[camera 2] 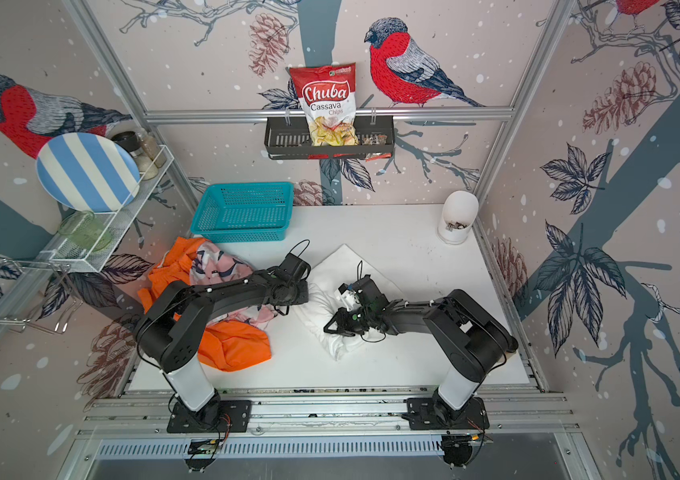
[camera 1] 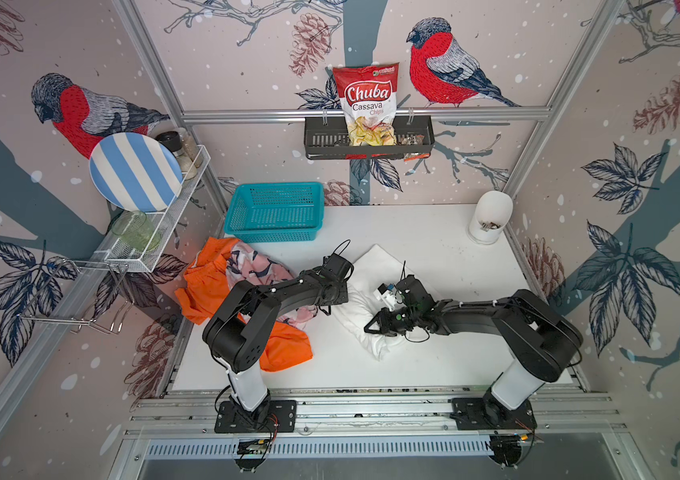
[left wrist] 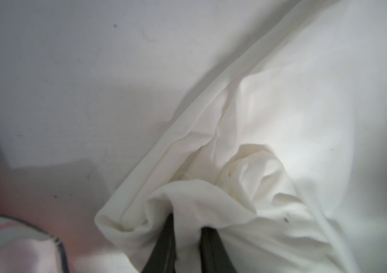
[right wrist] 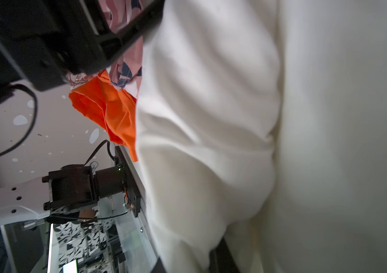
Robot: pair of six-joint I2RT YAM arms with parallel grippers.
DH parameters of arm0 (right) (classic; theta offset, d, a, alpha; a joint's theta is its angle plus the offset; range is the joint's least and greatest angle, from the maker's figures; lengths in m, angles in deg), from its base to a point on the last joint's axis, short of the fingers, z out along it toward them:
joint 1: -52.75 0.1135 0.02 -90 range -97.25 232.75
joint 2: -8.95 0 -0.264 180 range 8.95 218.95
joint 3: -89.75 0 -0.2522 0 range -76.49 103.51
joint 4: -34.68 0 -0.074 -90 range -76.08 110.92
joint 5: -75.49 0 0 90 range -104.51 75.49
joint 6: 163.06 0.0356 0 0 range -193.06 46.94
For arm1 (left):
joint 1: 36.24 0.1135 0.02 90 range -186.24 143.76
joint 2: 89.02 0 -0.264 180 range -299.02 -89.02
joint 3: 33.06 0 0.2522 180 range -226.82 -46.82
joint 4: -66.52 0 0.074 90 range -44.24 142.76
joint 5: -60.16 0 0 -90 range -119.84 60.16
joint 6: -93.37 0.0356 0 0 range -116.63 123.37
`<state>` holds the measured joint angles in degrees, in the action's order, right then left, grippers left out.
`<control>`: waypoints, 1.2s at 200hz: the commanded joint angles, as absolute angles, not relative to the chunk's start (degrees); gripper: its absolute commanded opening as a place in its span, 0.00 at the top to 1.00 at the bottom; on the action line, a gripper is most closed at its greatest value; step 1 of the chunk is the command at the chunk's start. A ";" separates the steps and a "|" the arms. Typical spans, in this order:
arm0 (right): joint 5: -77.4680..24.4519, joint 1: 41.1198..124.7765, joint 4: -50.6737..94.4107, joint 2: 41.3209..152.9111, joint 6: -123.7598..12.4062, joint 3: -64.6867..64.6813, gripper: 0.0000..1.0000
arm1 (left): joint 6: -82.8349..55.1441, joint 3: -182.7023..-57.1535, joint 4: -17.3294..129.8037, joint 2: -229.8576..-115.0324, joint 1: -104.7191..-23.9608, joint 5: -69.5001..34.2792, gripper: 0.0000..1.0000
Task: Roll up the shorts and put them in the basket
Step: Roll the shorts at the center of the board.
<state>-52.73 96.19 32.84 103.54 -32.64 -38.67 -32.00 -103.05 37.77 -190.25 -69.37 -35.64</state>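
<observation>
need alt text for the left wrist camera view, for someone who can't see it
The left hand pinches a bunched fold of the white shorts between its two black fingers, and the shorts lie crumpled on the white table. A blurred bit of the pink printed shorts lies nearby, close to the camera.

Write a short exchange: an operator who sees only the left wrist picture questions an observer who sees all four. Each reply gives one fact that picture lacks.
Operator: Where is the other pincer?
Observer: The right pincer sits on the front part of the same white shorts, pointing toward the left arm.
Operator: I see pink shorts at my picture's edge. Any more clothes?
Observer: Yes, orange shorts lie under the pink shorts, partly beneath the left arm.
</observation>
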 commanded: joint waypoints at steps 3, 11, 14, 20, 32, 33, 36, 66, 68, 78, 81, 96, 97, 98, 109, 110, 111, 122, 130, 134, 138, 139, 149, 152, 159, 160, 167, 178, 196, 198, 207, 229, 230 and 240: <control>-42.67 97.76 19.34 100.77 -38.28 -38.19 0.66 | -30.33 -99.08 37.87 -191.58 -67.46 -36.43 0.88; -38.95 98.97 16.27 99.82 -39.22 -37.85 0.61 | -30.29 -98.50 38.13 -191.61 -67.30 -36.16 0.89; -37.48 99.47 15.10 99.44 -39.49 -37.67 0.60 | -30.11 -98.36 38.16 -191.66 -67.35 -35.97 0.89; -34.34 100.56 13.02 98.63 -39.82 -37.12 0.57 | -29.87 -98.09 38.34 -191.54 -67.35 -35.63 0.89; -27.10 102.95 7.75 96.95 -40.27 -35.11 0.55 | -29.75 -97.81 38.49 -191.33 -67.35 -35.06 0.88; -26.34 103.20 7.30 96.76 -40.27 -34.84 0.55 | -29.75 -97.81 38.55 -191.24 -67.35 -34.96 0.88; -24.12 103.91 5.86 96.26 -40.34 -34.24 0.54 | -29.73 -97.68 38.65 -191.13 -67.40 -34.75 0.88; -2.36 113.22 -7.86 94.57 -40.91 -22.28 0.46 | -29.66 -97.78 38.52 -188.58 -67.40 -33.67 0.82; -0.84 113.87 -8.42 94.65 -41.03 -21.43 0.46 | -29.56 -97.82 38.47 -188.31 -67.43 -33.70 0.81; 4.81 116.88 -11.23 95.18 -41.40 -17.74 0.39 | -29.71 -97.79 38.33 -186.90 -67.44 -33.64 0.78; 6.03 117.63 -11.82 95.49 -41.66 -16.69 0.37 | -29.74 -97.82 38.24 -186.46 -67.42 -33.70 0.77; 9.68 121.26 -13.78 98.03 -42.85 -11.84 0.30 | -29.87 -98.48 37.25 -184.17 -67.37 -33.97 0.66; 9.76 121.37 -13.96 98.27 -42.88 -11.52 0.29 | -29.90 -98.58 37.14 -184.10 -67.41 -33.97 0.66; 9.93 121.68 -14.10 98.52 -42.94 -11.22 0.29 | -29.88 -98.67 37.08 -183.89 -67.43 -34.02 0.65; 11.30 123.51 -15.41 101.83 -43.26 -8.22 0.25 | -30.09 -99.34 36.34 -182.08 -67.35 -34.33 0.59; 11.41 123.68 -15.61 102.15 -43.31 -8.08 0.25 | -30.10 -99.45 36.20 -181.95 -67.35 -34.37 0.59; 11.54 123.85 -15.81 102.48 -43.29 -7.66 0.24 | -30.06 -99.55 36.13 -181.76 -67.35 -34.39 0.58; 12.93 125.41 -17.59 106.08 -43.35 -4.40 0.21 | -29.98 -100.38 35.24 -180.15 -67.01 -34.50 0.53; 14.09 126.51 -18.75 108.82 -43.60 -2.42 0.18 | -29.74 -100.98 34.67 -179.07 -66.58 -34.50 0.49; 14.51 126.93 -19.11 110.06 -43.90 -1.47 0.16 | -29.64 -101.23 34.30 -178.67 -66.26 -34.58 0.48; 14.62 127.28 -19.45 111.03 -44.11 -0.66 0.14 | -29.58 -101.46 34.00 -178.24 -65.95 -34.59 0.47; 14.65 127.32 -19.53 111.32 -44.17 -0.43 0.14 | -29.49 -101.48 33.93 -178.19 -65.81 -34.59 0.46; 14.04 127.58 -19.90 113.71 -44.92 0.97 0.10 | -28.92 -101.84 33.27 -177.34 -64.56 -34.52 0.45; 13.86 127.62 -20.05 114.42 -45.24 1.36 0.09 | -28.78 -101.84 33.12 -177.08 -64.26 -34.43 0.45; 13.66 127.61 -20.44 115.72 -45.42 2.00 0.07 | -28.32 -101.69 32.85 -176.54 -63.18 -34.18 0.45; 13.68 127.62 -20.51 115.82 -45.53 2.04 0.06 | -28.29 -101.68 32.83 -176.46 -63.02 -34.16 0.45; 13.27 127.41 -20.86 116.95 -46.04 2.33 0.05 | -27.82 -101.50 32.67 -175.94 -62.08 -33.90 0.45; 12.11 126.93 -21.18 118.21 -46.76 2.16 0.02 | -27.27 -100.91 32.45 -175.23 -60.62 -33.47 0.44; 7.38 125.34 -20.12 119.53 -48.12 0.13 0.01 | -26.56 -99.97 32.45 -174.25 -59.01 -32.26 0.43; 6.81 125.10 -19.91 119.63 -48.22 -0.21 0.01 | -26.59 -99.92 32.43 -174.11 -58.94 -32.11 0.43; 4.37 124.21 -19.03 119.86 -48.81 -1.59 0.00 | -26.59 -99.58 32.36 -173.75 -58.66 -31.63 0.43; -4.58 121.52 -15.36 119.53 -50.22 -5.41 0.05 | -26.99 -98.77 32.74 -172.48 -58.59 -29.52 0.42; -5.11 121.45 -15.15 119.48 -50.22 -5.49 0.05 | -27.01 -98.72 32.77 -172.41 -58.58 -29.37 0.42; -9.77 120.09 -13.11 118.95 -50.70 -7.11 0.16 | -27.43 -98.38 32.90 -171.88 -58.61 -28.19 0.42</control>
